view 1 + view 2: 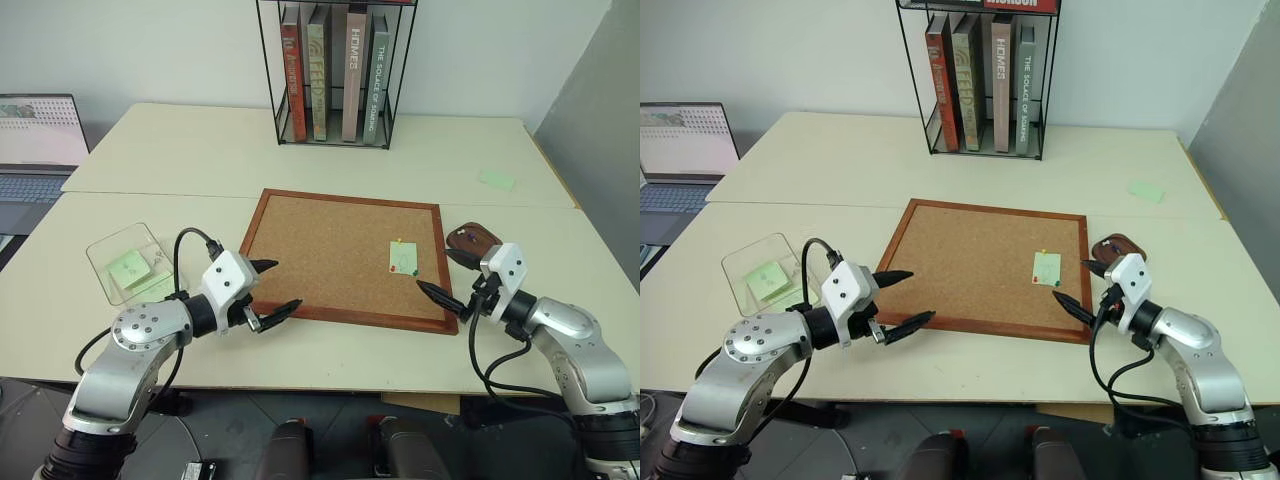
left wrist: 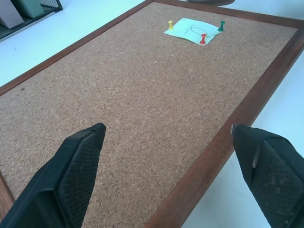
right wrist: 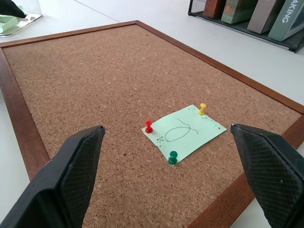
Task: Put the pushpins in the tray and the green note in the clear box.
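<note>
The green note lies on the right part of the corkboard, held by three pushpins: a yellow one, a red one and a green one. The dark wooden tray sits just off the board's right edge. The clear box stands at the left with pale green slips inside. My left gripper hovers open over the board's near left corner. My right gripper is open at the board's near right corner, close to the note and empty.
A black wire rack of books stands at the back behind the board. A laptop sits at the far left. Another pale green slip lies on the far right of the table.
</note>
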